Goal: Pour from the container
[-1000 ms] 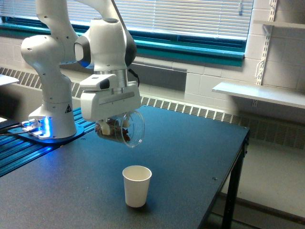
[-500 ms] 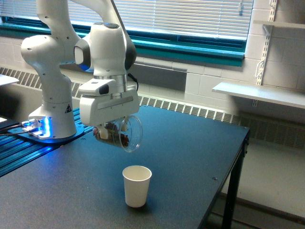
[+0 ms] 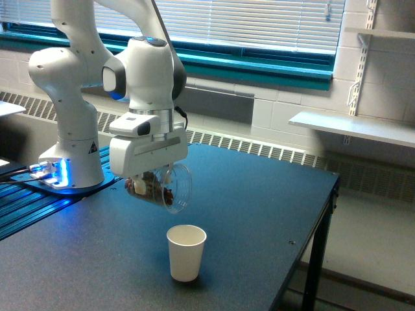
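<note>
From my station I saw the gripper (image 3: 150, 183) pinching the container (image 3: 163, 188), a clear cup tipped nearly onto its side with its open mouth facing the exterior view's right and slightly down. Some brown and reddish bits sat inside it near the fingers; I could not tell what they were. The container hung in the air above the tabletop (image 3: 259, 201), up and a little toward the exterior view's left of the white paper cup (image 3: 186, 252), apart from it. The paper cup stood upright near the tabletop's front edge. The arm's base (image 3: 68, 170) stood at the tabletop's left edge, lit blue.
</note>
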`<move>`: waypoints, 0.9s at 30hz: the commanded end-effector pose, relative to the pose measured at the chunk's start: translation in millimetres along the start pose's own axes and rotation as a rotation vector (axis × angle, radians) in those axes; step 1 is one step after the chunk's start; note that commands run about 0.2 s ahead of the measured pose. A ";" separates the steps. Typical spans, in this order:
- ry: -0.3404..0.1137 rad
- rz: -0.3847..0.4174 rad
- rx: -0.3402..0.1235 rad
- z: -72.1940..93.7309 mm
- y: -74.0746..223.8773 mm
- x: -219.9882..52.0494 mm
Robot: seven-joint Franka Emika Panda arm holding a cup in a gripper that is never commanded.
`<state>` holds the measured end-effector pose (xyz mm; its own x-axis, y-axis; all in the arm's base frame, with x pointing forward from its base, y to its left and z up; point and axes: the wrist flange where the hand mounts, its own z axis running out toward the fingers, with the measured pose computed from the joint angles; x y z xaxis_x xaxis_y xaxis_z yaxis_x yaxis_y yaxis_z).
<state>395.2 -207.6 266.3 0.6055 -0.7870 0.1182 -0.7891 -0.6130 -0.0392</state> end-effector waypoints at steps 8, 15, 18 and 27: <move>0.000 -0.010 -0.027 2.1 -3.9 9.2; -0.004 -0.017 -0.043 5.0 -6.1 12.8; -0.006 -0.025 -0.053 6.3 -6.9 14.0; -0.009 -0.035 -0.075 8.0 -8.7 19.3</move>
<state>410.4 -213.8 258.2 0.6429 -0.7589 0.1034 -0.7647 -0.6436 0.0317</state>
